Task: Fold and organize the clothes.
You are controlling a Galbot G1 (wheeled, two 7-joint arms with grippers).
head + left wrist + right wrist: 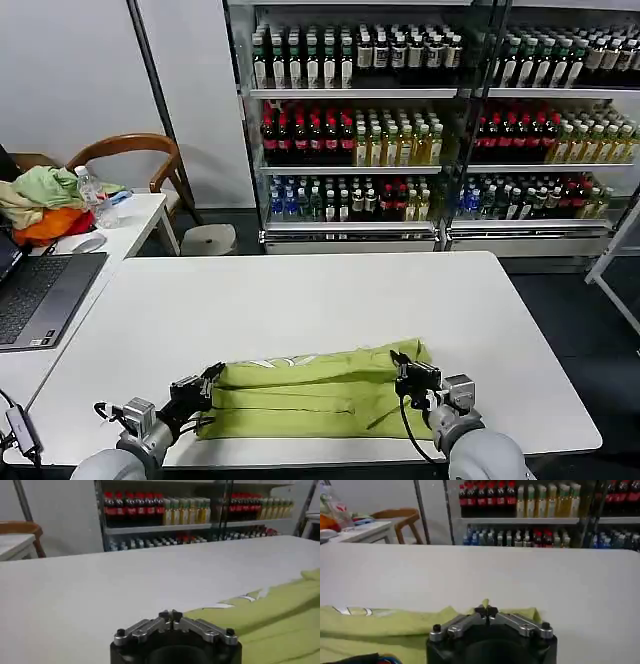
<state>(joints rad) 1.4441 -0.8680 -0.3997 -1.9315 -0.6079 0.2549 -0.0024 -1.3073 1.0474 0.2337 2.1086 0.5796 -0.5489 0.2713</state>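
Observation:
The lime yellow-green T-shirt point(320, 395) lies folded into a long strip along the near edge of the white table point(300, 290). A bit of white print shows at its far edge. My left gripper point(214, 374) sits at the strip's left end, shut on the cloth's corner; in the left wrist view the shirt point(280, 615) runs up to the closed tips point(170, 615). My right gripper point(403, 362) is at the right end, shut on the shirt point(380, 627), and a small nub of cloth pokes up between its tips point(486, 611).
An open laptop point(40, 295) rests on the side table at left. Behind it are a heap of pale green and orange garments point(40, 205), a water bottle point(92, 190) and a wooden chair point(130, 150). Drink coolers point(400, 120) line the back wall.

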